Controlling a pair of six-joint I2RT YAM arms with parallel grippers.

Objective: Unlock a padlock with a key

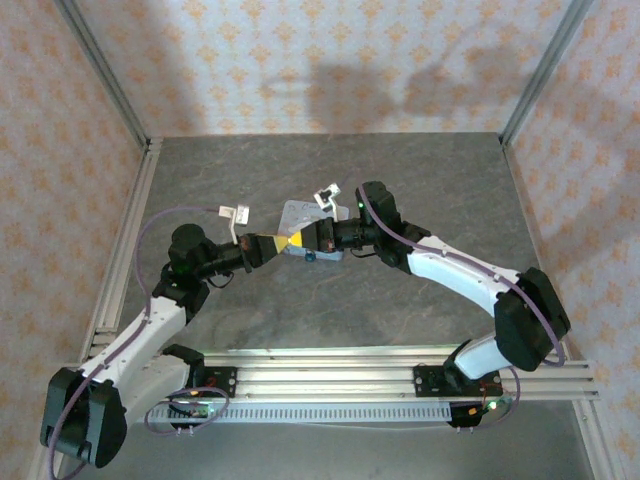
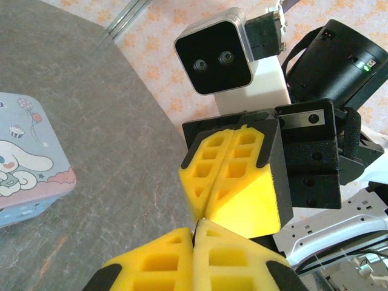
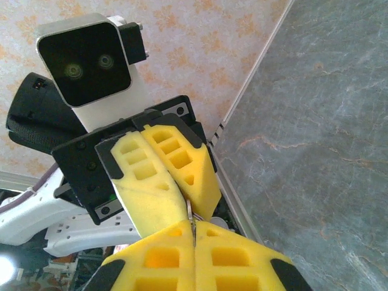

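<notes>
Along the left edge an aluminium frame rail [image 1: 120, 255] borders the grey marbled table [image 1: 330, 160], and papered walls with an orange motif close the left, far and right sides. The far half of the table is open, as are the strips left and right of the two arms.

The left gripper [image 1: 278, 244] reaches toward the middle, its yellow pads pressed flat together. It meets the right gripper [image 1: 293, 242] tip to tip, and the right's pads are closed too. At that junction a thin brass-brown metal key [image 3: 190, 212] shows as a sliver, coming out of the right gripper's seam and running into the left's, so both appear clamped on it above the table.

Just beyond the tips lies a light-blue rectangular tin [image 1: 303, 213], its lid printed with a white long-eared cartoon dog, balloons and a cupcake. A tiny dark bluish padlock [image 1: 311, 257] hangs on the tin's near side, just beneath the right gripper.

A slotted aluminium beam [image 1: 330, 365] carrying both bases spans the near edge.
</notes>
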